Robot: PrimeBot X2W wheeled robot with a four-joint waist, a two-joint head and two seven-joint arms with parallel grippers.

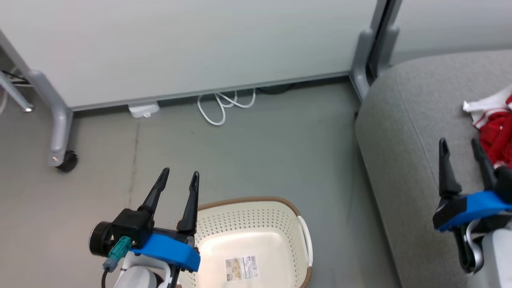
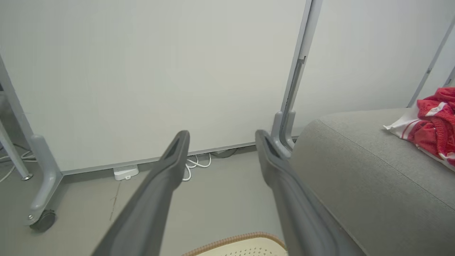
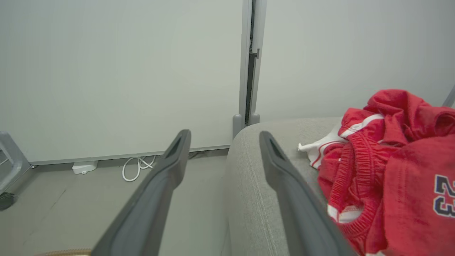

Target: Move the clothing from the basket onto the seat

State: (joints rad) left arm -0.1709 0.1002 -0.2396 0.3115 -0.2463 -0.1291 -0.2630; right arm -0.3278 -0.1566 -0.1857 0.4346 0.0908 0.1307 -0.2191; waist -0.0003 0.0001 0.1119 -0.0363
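The left pincer (image 1: 180, 173) hangs over the near left rim of the laundry basket (image 1: 248, 199). Its 2 long dark fingers are spread well apart with nothing between them. In the left wrist view those fingers frame the grey floor (image 1: 248, 156) and the foot of a pale partition panel (image 1: 192, 44).

The basket stands on the floor near the rounded edge of the grey sofa (image 1: 400, 132), apart from it. It is cream-white plastic with perforated walls, a brown woven-look rim and a white side handle. A printed label (image 1: 241, 268) lies on its pale bottom.

The right pincer (image 1: 458, 141) is over the sofa seat, and its 2 fingers are likewise parted and hold nothing. The clothing (image 1: 495, 130) lies in a crumpled heap on the seat just to the right of that pincer. The nearer finger overlaps the red fabric in the head view, but I cannot tell whether it touches.

The right wrist view shows the heap best: a red jersey marked 23 (image 3: 445, 195), a red piece with a gathered elastic band, and white fabric with red stripe trim at the far end. A seam runs along the sofa edge beside it.

Along the partition's base a white cable (image 1: 224, 107) lies looped on the floor, with a small white box (image 1: 143, 110) near it. At the left a grey partition leg (image 1: 60, 120) ends in a black castor (image 1: 67, 161).
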